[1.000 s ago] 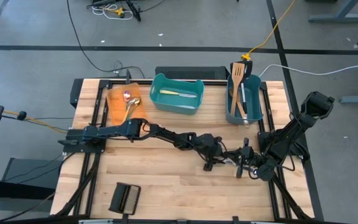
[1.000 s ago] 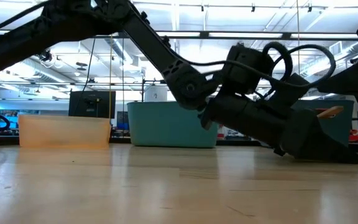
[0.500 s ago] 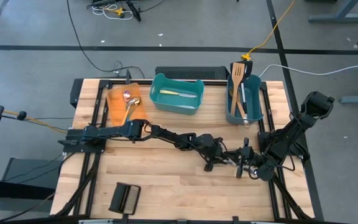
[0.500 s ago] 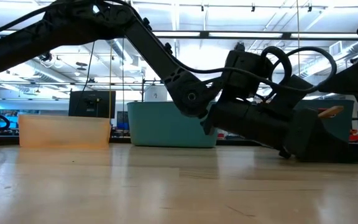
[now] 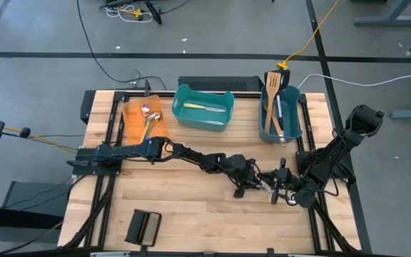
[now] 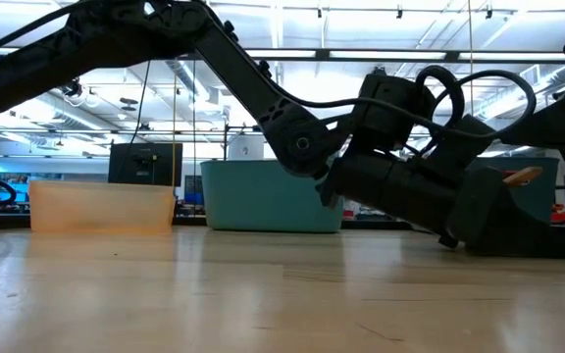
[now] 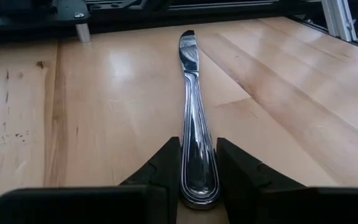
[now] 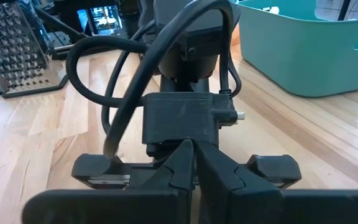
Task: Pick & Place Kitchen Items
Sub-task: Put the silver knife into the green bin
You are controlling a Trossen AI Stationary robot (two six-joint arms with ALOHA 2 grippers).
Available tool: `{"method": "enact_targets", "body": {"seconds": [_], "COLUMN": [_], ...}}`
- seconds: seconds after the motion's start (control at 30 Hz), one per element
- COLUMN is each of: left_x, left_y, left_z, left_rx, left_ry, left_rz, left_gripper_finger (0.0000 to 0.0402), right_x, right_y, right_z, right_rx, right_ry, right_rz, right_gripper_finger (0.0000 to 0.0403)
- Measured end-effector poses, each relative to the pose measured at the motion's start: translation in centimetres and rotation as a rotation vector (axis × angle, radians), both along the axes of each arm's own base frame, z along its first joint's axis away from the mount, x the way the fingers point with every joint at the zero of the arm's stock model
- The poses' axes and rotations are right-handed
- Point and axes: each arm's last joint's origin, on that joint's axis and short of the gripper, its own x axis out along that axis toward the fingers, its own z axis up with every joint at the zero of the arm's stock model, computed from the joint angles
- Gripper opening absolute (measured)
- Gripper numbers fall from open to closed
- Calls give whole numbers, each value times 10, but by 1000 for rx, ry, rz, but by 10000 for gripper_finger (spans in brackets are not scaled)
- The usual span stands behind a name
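A silver table knife (image 7: pixel 192 106) lies flat on the wooden table at the centre right, its blade pointing away from my left gripper (image 7: pixel 197 190). My left gripper (image 5: pixel 257 181) is low over the table and shut on the knife's handle end. My right gripper (image 5: pixel 278 188) is shut and empty just to the right, facing the left wrist (image 8: pixel 182 115), its fingers (image 8: pixel 185 163) meeting. Two wooden spatulas (image 5: pixel 271 107) and a black spatula stand in the right teal bin (image 5: pixel 295 125). Spoons (image 5: pixel 150 114) lie in the orange bin (image 5: pixel 130 121). My left gripper pinches the knife's handle near its butt end (image 7: pixel 197 177) between its two fingers, one on each long side. The fingers come in low and nearly level and lie along the knife. The knife rests flat on the table along its whole length.
A teal bin (image 5: pixel 223 121) holding a knife stands at the far middle. A box grater with a black frame lies near the front left edge. The two grippers stand very close together. Bare wood lies toward the near centre (image 5: pixel 205 214).
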Motion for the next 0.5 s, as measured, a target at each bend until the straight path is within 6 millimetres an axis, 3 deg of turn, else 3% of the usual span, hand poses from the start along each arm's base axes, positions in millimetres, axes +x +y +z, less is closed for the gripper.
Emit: {"method": "enact_targets", "body": {"seconds": [0.27,0.5], "left_x": [0,-2], "left_y": [-1,-3], "left_z": [5,26], "left_rx": [6,56], "left_ry": [8,35], "left_rz": [-1,-20], "left_gripper_finger": [88,88], "right_x": [0,0], "right_y": [0,0], "right_z": [0,0], "right_rx": [-2,-20], "right_ry": [0,-3], "right_rz": [-1,-8], "right_gripper_finger": [32,32]}}
